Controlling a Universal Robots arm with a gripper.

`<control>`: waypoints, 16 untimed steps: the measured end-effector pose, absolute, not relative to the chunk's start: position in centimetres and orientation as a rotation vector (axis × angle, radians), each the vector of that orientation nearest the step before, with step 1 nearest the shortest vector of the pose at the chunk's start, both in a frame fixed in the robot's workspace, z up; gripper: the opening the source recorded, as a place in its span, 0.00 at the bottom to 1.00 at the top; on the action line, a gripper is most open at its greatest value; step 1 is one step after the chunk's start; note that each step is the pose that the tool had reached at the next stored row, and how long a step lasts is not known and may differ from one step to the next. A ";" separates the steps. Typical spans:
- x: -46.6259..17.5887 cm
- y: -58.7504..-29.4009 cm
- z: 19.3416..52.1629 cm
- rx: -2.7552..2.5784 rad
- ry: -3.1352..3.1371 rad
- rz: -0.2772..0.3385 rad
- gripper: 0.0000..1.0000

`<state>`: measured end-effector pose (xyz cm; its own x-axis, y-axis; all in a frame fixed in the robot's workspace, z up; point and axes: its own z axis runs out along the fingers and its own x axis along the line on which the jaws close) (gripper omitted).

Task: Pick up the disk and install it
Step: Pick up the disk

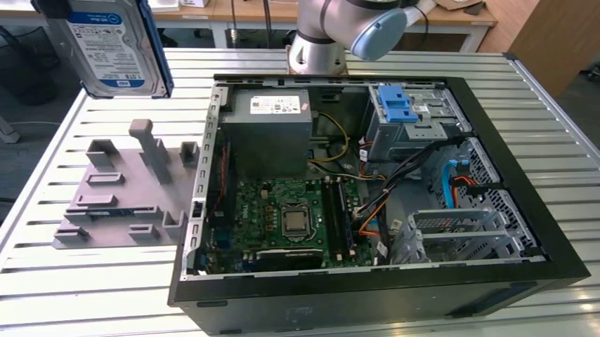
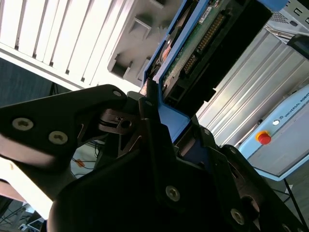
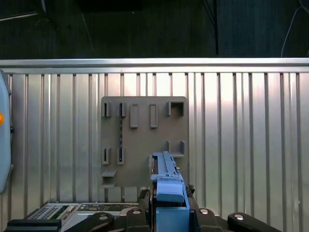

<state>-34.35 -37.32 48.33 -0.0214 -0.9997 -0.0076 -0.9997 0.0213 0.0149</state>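
The slatted bench carries an open computer case and, at the exterior view's left, a grey holder plate. The disk hangs upright well above that plate, clear all round. The jaws seem clamped on its blue-framed edge.

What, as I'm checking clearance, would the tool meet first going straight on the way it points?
Probably the grey fixture plate on the slatted table; the held disk would touch first. Depth is unclear.
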 end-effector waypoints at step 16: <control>-31.6 -38.2 48.3 2.190 -2.237 -0.035 0.36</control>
